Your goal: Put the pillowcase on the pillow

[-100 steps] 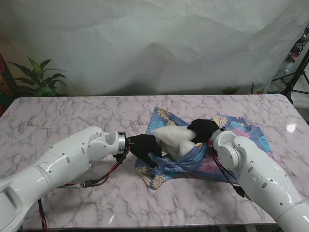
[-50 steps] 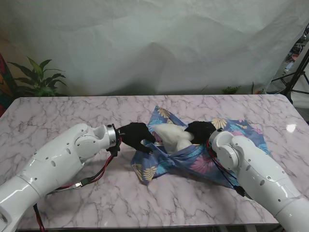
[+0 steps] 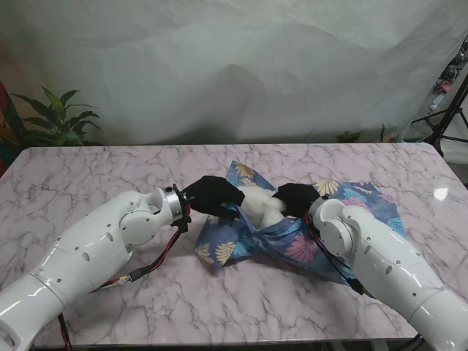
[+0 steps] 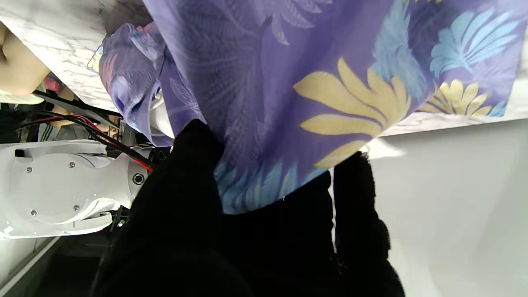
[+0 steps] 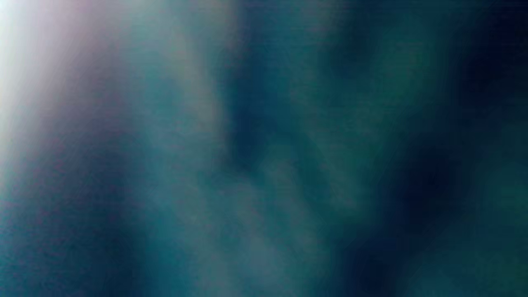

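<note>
**Pillow part-way inside the leaf-print pillowcase**

On the marble worktop [image 3: 102, 172] lies a blue-purple pillowcase [image 3: 344, 205] printed with yellow and blue leaves, spread out toward the robot's right and bunched up at its open end near the middle. A white pillow [image 3: 261, 205] sits in that open mouth: its middle shows bare between the two black-gloved hands, and cloth wraps it on the side nearer to me and on the right. How far in the pillow reaches I cannot tell, since the cloth hides the rest.

The left robot hand [image 3: 212, 196] is closed on the open edge of the pillowcase, at the pillow's left end. In the left wrist view its fingers [image 4: 194, 165] pinch the hem, and the printed cloth [image 4: 288, 82] hangs taut from them, with a yellow leaf across it.

The right robot hand [image 3: 296, 199] rests against the pillow's right end, where the cloth gathers around it. Whether it grips the pillow or only presses on it I cannot tell; the right wrist view is nothing but a dark blue-green blur.

A potted plant [image 3: 58, 117] stands beyond the worktop's far left corner, in front of a white backdrop sheet [image 3: 241, 66].
</note>
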Motion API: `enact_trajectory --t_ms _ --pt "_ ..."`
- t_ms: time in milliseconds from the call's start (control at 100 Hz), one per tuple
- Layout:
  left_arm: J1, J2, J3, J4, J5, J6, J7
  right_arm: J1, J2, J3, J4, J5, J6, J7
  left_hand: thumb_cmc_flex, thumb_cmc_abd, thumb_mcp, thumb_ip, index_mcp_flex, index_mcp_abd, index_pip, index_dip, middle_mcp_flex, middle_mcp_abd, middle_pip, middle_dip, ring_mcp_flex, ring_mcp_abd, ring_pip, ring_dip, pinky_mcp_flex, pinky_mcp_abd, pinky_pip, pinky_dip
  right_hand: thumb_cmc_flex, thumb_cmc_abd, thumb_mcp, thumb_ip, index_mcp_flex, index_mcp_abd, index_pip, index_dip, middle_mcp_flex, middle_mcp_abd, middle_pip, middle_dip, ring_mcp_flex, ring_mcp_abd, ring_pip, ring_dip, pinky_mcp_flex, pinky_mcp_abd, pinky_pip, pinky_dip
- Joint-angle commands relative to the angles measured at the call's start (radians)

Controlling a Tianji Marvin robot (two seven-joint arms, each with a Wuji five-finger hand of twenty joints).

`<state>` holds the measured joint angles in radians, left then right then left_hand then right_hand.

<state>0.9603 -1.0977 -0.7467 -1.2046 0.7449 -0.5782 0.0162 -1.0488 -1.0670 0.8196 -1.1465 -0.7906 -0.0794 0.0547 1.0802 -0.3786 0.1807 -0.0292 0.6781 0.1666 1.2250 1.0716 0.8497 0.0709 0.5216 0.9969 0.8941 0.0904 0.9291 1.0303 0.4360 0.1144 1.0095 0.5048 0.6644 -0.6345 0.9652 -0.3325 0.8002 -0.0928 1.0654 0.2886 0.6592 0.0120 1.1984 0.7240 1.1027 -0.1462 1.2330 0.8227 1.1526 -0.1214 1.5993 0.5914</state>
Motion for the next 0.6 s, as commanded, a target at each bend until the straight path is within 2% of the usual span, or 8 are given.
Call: enact_trajectory --t_ms 0,170,390,520,570,590 --pt "-0.031 -0.013 0.001 -0.036 -0.011 0.017 -0.011 0.007 -0.016 -0.026 0.042 0.016 0.000 0.000 0.052 0.014 -0.003 0.026 -0.059 0.294 0.130 0.060 0.017 -0.071 0.059 0.039 0.052 -0.026 0.074 0.028 -0.014 -0.023 0.037 0.023 0.159 0.010 0.163 0.081 0.072 -0.190 0.094 0.024 -0.007 -0.020 0.029 -0.013 0.051 -0.003 0.078 0.022 -0.006 -0.170 0.018 -0.006" --pt "-0.061 -0.025 0.030 -0.038 0.002 0.048 0.014 0.048 -0.030 -0.093 0.089 0.042 -0.036 -0.029 0.056 0.017 0.002 0.027 -0.057 0.301 0.128 0.057 0.016 -0.071 0.063 0.040 0.051 -0.029 0.084 0.035 -0.015 -0.024 0.039 0.032 0.145 0.001 0.166 0.079 0.071 -0.206 0.090 0.014 0.003 -0.035 0.023 -0.019 0.051 -0.003 0.078 0.022 -0.007 -0.165 0.010 -0.011" --pt "-0.104 -0.044 0.089 -0.001 -0.009 0.069 0.039 0.067 -0.038 -0.128 0.113 0.054 -0.077 -0.052 0.055 0.023 0.004 0.027 -0.058 0.304 0.129 0.056 0.015 -0.070 0.063 0.039 0.053 -0.031 0.085 0.037 -0.015 -0.022 0.038 0.038 0.105 -0.018 0.181 0.069 0.062 -0.234 0.088 -0.029 0.019 -0.059 0.010 -0.030 0.057 -0.022 0.043 0.007 -0.012 -0.146 -0.007 -0.022" --pt "-0.117 -0.053 0.114 0.016 -0.022 0.068 0.044 0.049 -0.038 -0.104 0.087 0.053 -0.070 -0.055 0.054 0.025 0.006 0.028 -0.057 0.305 0.130 0.055 0.016 -0.070 0.063 0.037 0.054 -0.033 0.085 0.038 -0.014 -0.021 0.036 0.040 0.049 -0.042 0.202 0.056 0.036 -0.265 0.109 -0.071 0.026 -0.067 0.005 -0.031 0.068 -0.047 0.010 -0.008 -0.016 -0.142 -0.023 -0.033" --pt "-0.122 -0.057 0.125 0.025 -0.029 0.065 0.045 0.037 -0.038 -0.087 0.070 0.057 -0.064 -0.052 0.053 0.026 0.006 0.027 -0.057 0.306 0.130 0.055 0.016 -0.070 0.063 0.037 0.055 -0.033 0.085 0.038 -0.013 -0.021 0.035 0.041 -0.007 -0.069 0.222 0.048 0.022 -0.274 0.118 -0.088 0.023 -0.075 -0.003 -0.032 0.061 -0.062 -0.011 -0.015 -0.022 -0.121 -0.045 -0.044" --pt "-0.124 -0.058 0.129 0.029 -0.032 0.064 0.046 0.032 -0.037 -0.081 0.062 0.056 -0.061 -0.049 0.054 0.026 0.006 0.028 -0.057 0.306 0.130 0.055 0.016 -0.070 0.063 0.037 0.056 -0.033 0.086 0.038 -0.013 -0.021 0.035 0.041 -0.055 -0.088 0.231 0.044 0.005 -0.278 0.115 -0.092 0.013 -0.081 -0.010 -0.029 0.048 -0.071 -0.020 -0.017 -0.026 -0.112 -0.060 -0.053"
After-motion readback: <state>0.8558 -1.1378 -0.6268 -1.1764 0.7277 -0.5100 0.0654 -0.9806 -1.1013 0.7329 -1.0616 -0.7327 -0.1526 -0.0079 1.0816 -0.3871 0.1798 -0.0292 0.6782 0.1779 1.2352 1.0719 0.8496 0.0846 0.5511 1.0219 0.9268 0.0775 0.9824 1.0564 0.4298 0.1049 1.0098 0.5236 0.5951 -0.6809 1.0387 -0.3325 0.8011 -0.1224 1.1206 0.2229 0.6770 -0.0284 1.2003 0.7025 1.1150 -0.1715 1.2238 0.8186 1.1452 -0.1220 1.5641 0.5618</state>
